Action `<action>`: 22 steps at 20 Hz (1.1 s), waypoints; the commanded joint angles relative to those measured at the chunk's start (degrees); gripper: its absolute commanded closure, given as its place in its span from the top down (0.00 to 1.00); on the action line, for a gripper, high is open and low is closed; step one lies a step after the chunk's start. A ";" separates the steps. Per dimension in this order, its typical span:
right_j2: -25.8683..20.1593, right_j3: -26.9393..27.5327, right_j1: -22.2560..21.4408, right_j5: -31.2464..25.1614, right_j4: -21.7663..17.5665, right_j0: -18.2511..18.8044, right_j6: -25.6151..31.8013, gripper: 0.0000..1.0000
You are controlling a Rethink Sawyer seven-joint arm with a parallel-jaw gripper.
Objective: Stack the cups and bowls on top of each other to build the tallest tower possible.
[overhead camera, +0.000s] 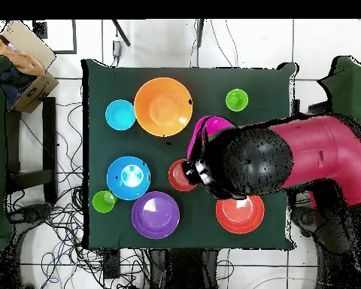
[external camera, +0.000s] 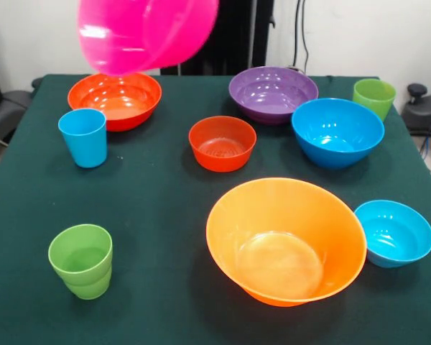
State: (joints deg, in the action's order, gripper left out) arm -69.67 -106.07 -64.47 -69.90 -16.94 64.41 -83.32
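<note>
The large pink bowl [external camera: 147, 32] hangs tilted in the air at the top left, above the medium red-orange bowl [external camera: 115, 99]. My gripper [overhead camera: 198, 165] holds it by the rim, and the arm hides most of it from above. The sky blue cup [external camera: 83, 136], small red-orange bowl [external camera: 222, 142], purple bowl [external camera: 273, 93], blue bowl [external camera: 337, 131], large orange bowl [external camera: 286, 241] and small blue bowl [external camera: 393, 233] stand apart on the table. One green cup [external camera: 373, 97] stands far right, another [external camera: 81, 260] near left. No bowl rests on another.
The dark green table [external camera: 165, 215] has open cloth in its near left part. In the overhead view a cardboard box [overhead camera: 25, 68] sits off the table's corner and cables lie on the floor around it.
</note>
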 commanded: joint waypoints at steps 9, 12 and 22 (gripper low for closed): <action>-5.90 -18.24 -1.64 11.78 3.49 2.41 1.76 0.00; -6.16 -18.32 -0.35 12.71 2.43 3.64 3.81 0.00; -1.66 -17.70 6.70 17.46 -5.75 1.94 4.35 0.00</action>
State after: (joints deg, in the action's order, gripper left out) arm -74.24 -119.09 -63.39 -58.73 -16.88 68.60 -83.32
